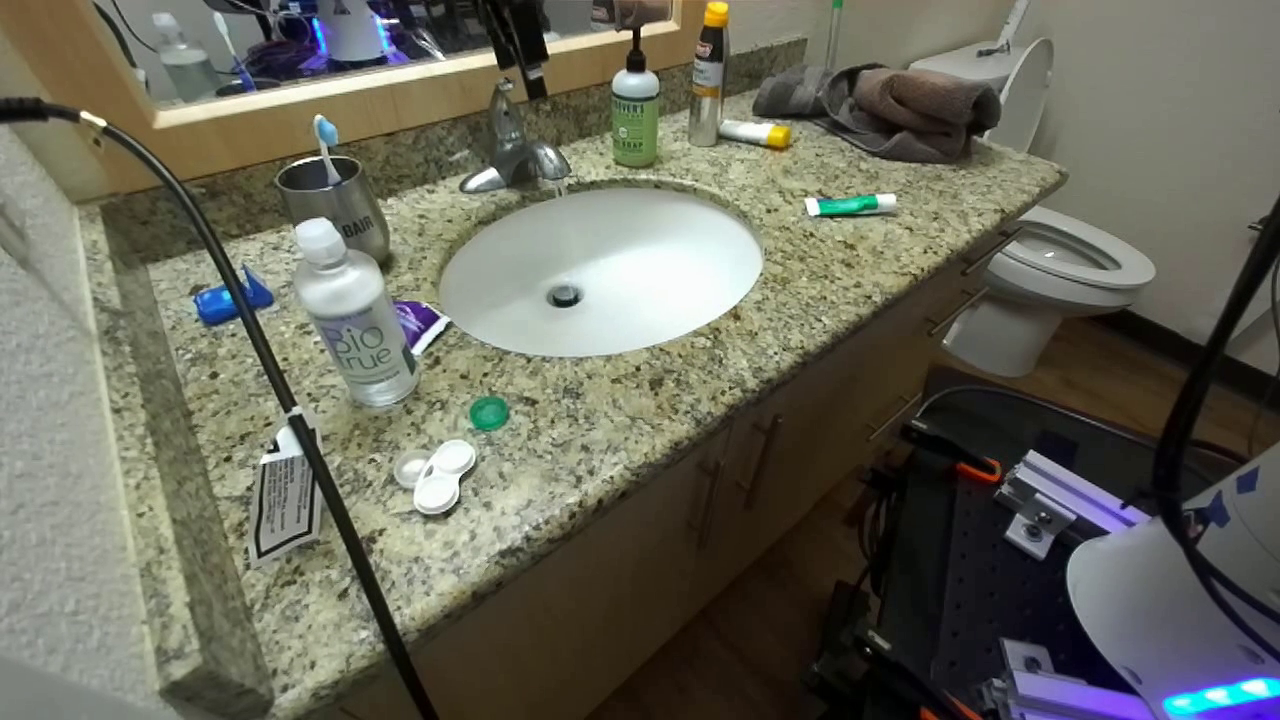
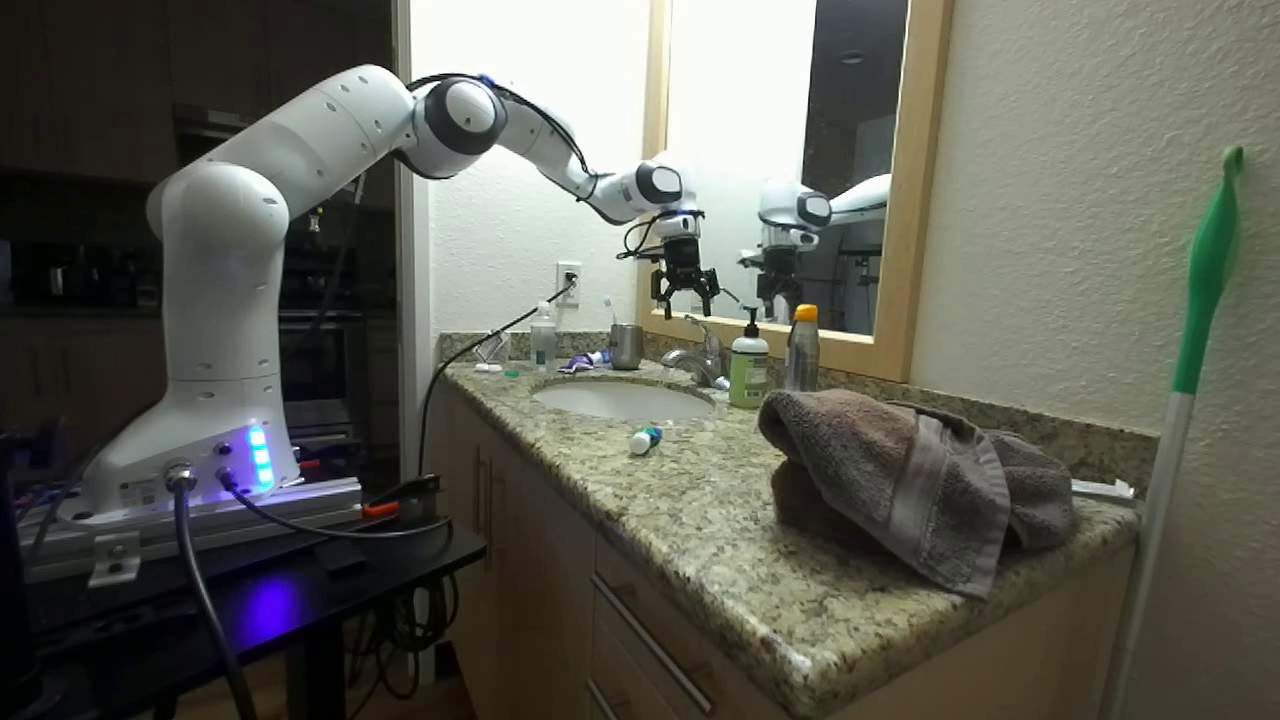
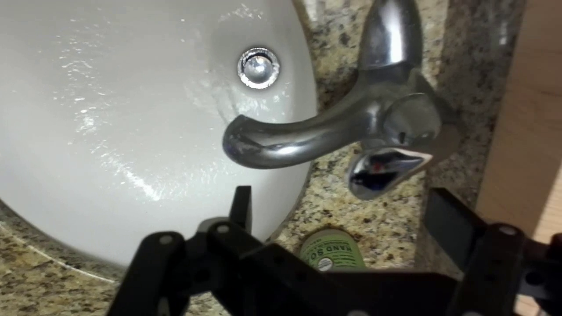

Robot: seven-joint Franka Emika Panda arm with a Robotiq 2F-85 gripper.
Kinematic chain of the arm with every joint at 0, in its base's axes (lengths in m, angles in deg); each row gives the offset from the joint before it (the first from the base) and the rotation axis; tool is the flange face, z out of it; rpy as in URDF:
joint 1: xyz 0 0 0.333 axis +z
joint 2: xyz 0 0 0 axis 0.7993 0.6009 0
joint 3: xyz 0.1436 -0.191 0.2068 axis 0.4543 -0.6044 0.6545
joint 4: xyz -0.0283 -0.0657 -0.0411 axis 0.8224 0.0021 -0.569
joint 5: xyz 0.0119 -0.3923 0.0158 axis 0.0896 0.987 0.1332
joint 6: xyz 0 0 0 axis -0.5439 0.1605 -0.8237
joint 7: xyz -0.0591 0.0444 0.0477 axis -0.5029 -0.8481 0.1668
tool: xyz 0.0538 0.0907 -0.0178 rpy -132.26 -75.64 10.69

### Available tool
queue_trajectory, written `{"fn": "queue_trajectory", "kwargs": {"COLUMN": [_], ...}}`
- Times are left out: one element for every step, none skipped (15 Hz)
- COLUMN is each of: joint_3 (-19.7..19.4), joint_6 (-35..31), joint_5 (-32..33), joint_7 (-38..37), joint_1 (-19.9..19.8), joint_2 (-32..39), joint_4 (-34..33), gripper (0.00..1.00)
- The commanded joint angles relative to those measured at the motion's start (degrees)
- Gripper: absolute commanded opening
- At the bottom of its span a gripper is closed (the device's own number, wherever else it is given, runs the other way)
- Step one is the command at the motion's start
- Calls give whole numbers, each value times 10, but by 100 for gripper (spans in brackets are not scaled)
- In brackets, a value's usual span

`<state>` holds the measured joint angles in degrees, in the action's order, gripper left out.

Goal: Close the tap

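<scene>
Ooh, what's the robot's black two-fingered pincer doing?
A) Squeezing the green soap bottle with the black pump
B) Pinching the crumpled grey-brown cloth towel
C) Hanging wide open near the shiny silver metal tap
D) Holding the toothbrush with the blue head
C, because in the wrist view the black two-fingered pincer stands wide open, the speckled stone counter showing through its gap and the shiny silver metal tap close by.
</scene>
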<state>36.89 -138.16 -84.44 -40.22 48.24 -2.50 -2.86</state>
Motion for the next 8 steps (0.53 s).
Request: {"fn": "queue_trajectory", "kwargs": {"joint_3": [-17,-15,-8,0,3,4,5,9], "joint_6": [-73,-73,-46,-8,21,42,61,78], "joint_5": [34,35,28,15,8,6,3,-2], "joint_7": [-26,-24,-18,-10,-6,-8,-7,0], "joint_1": [17,17,14,9,5,3,0,-4], "joint_2": [-3,-1,3,8,13,16,20,22], "joint_4": [13,11,7,-5,-11,-13,-18,-25], "gripper": [100,100,100,100,100,100,100,100]}}
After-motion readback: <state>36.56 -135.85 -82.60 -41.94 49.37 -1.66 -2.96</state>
